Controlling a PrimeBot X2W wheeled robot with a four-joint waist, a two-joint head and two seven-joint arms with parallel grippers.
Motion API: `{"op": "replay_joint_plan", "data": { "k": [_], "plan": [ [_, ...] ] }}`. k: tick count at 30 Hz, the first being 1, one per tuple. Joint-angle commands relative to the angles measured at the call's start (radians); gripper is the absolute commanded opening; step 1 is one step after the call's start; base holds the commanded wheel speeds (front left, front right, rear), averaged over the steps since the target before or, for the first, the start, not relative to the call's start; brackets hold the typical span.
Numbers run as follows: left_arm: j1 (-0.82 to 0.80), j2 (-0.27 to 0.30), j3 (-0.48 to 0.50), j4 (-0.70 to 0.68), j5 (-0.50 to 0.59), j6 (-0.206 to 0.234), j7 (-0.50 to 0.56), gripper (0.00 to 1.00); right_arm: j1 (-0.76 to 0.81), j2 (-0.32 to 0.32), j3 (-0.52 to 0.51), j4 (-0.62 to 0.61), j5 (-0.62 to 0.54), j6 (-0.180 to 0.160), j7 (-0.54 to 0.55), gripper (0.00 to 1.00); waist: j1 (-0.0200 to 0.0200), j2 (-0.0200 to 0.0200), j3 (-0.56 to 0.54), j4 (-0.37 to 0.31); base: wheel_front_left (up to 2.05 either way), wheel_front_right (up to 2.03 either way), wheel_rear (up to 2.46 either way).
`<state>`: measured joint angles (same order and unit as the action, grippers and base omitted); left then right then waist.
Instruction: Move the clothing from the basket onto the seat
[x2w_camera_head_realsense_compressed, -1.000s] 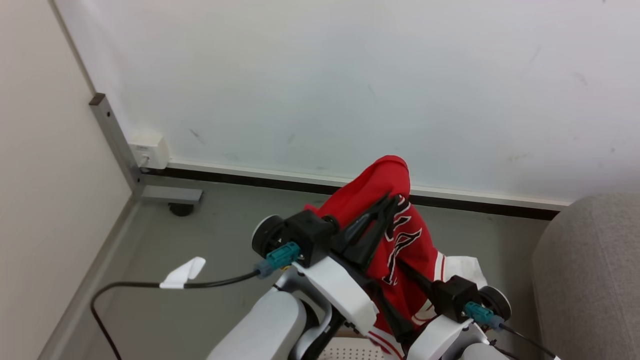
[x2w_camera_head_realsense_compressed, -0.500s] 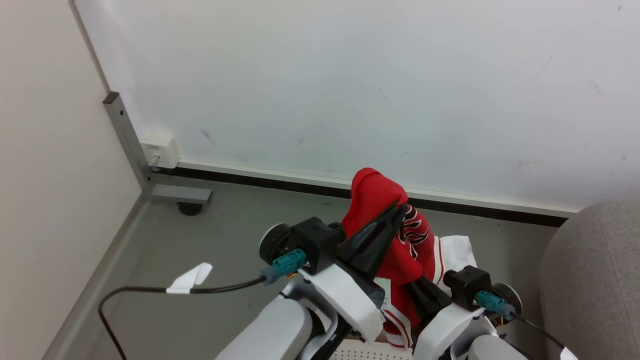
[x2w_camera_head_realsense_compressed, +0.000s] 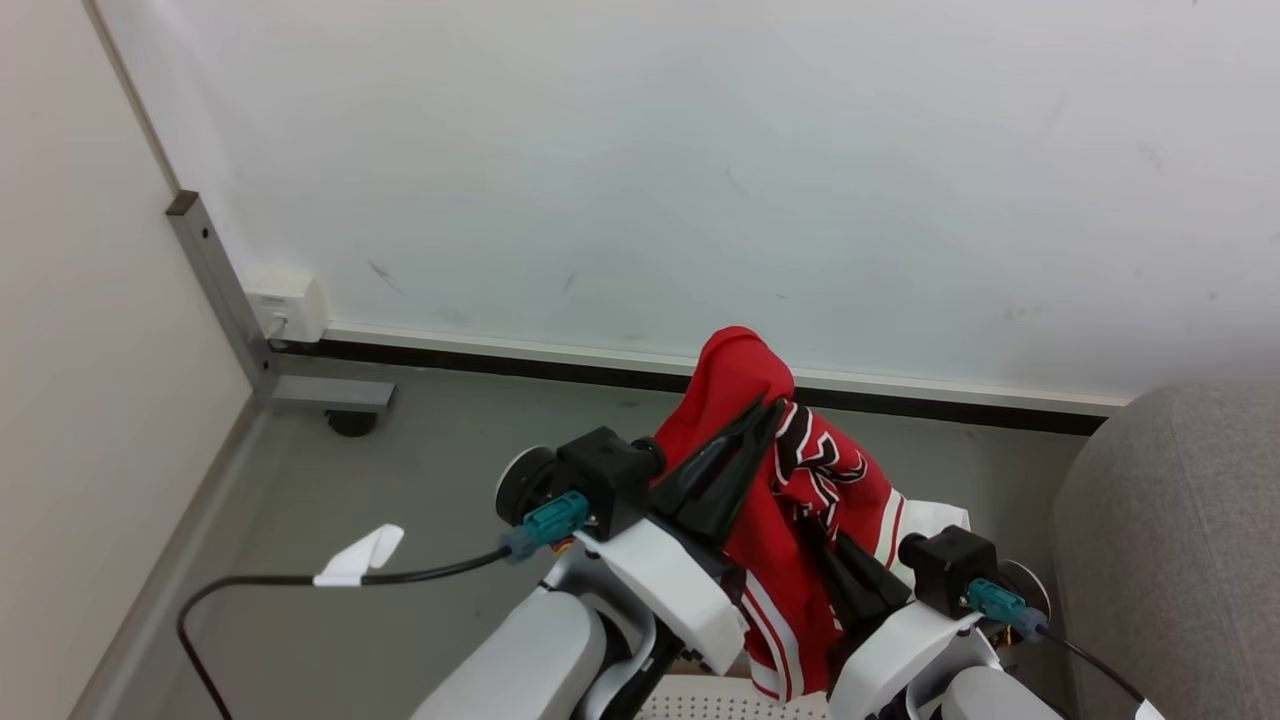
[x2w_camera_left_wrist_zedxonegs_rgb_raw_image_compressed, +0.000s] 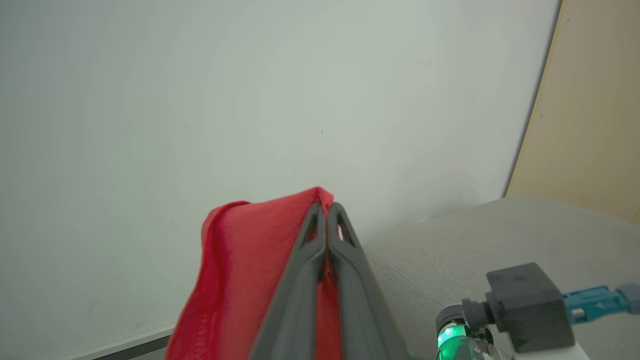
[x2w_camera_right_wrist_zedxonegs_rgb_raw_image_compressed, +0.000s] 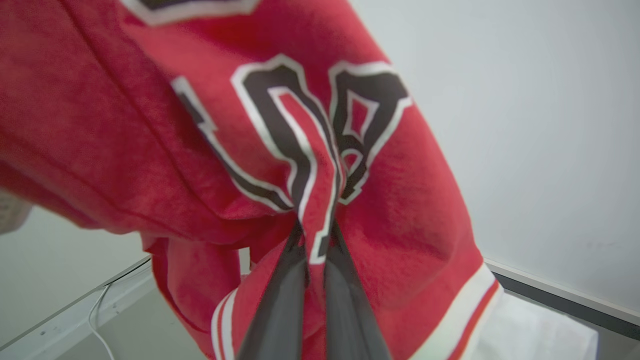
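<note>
Left gripper (x2w_camera_left_wrist_zedxonegs_rgb_raw_image_compressed: 326, 207): jaws closed. The two dark fingers are pressed together along their length, with a fold of the red jersey (x2w_camera_head_realsense_compressed: 740, 375) pinched at the tips. The cloth peaks just above the tips and falls away down the left side of the left wrist view. Right gripper (x2w_camera_right_wrist_zedxonegs_rgb_raw_image_compressed: 315, 239): jaws closed on a lower fold of the same jersey, and a ridge of fabric bearing the black-and-white lettering is squeezed up between the fingers. In the head view the left gripper is the higher and farther of the two. The right one sits lower and nearer the robot, its fingertips buried in the cloth. The jersey hangs from both grips, with the lettering on its right side and the white-striped hem trailing down between the two pale forearms. A white piece of cloth (x2w_camera_head_realsense_compressed: 935, 520) shows just behind the striped hem, beside the right wrist; whether it is gripped or merely hanging with the jersey cannot be told. The basket (x2w_camera_head_realsense_compressed: 700, 703) lies directly below the jersey at the bottom edge of the head view, where a strip of its perforated white surface is visible; contact between hem and basket cannot be told. The grey seat (x2w_camera_head_realsense_compressed: 1170, 540) stands to the robot's right, apart from the jersey. Surroundings: grey floor (x2w_camera_head_realsense_compressed: 450, 470), white wall (x2w_camera_head_realsense_compressed: 700, 150) with a dark skirting strip, and a black cable (x2w_camera_head_realsense_compressed: 300, 580) with a white tag at the left.
</note>
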<state>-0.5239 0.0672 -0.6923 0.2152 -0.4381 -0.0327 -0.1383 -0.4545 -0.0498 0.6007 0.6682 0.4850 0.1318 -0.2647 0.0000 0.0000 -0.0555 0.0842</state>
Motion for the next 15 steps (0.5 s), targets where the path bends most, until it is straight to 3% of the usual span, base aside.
{"op": "replay_joint_plan", "data": {
  "k": [1,5,6,7,8,15],
  "plan": [
    [-0.001,0.007,0.002,0.003,-0.002,0.004,-0.004,0.0,0.008,-0.001,-0.006,-0.009,-0.007,-0.002,0.001,0.0,0.0,0.0,0.003,-0.005,0.0,0.0,0.0],
    [0.0,0.01,0.004,0.012,-0.009,0.006,-0.006,0.0,0.014,-0.001,-0.018,-0.024,-0.01,-0.002,0.001,0.0,0.0,0.0,0.006,-0.018,0.0,0.0,0.0],
    [0.001,0.01,0.005,0.014,-0.012,0.007,-0.004,0.32,0.016,-0.002,-0.024,-0.03,-0.013,-0.002,0.001,0.0,0.0,0.0,0.007,-0.021,0.0,0.0,0.0],
    [0.001,0.012,0.007,0.015,-0.011,0.009,-0.006,0.84,0.019,-0.002,-0.032,-0.037,-0.013,-0.002,0.001,0.0,0.0,0.0,0.008,-0.026,0.0,0.0,0.0],
    [0.002,0.013,0.007,0.015,-0.011,0.009,-0.008,1.0,0.021,-0.001,-0.041,-0.044,-0.012,-0.002,0.001,0.0,0.0,0.0,0.008,-0.03,0.0,0.0,0.0],
    [0.023,0.032,0.001,0.015,-0.009,0.011,-0.023,1.0,0.044,-0.002,-0.114,-0.092,-0.045,-0.002,0.0,0.0,0.0,0.0,0.009,-0.076,0.0,0.0,0.0]
  ]
}}
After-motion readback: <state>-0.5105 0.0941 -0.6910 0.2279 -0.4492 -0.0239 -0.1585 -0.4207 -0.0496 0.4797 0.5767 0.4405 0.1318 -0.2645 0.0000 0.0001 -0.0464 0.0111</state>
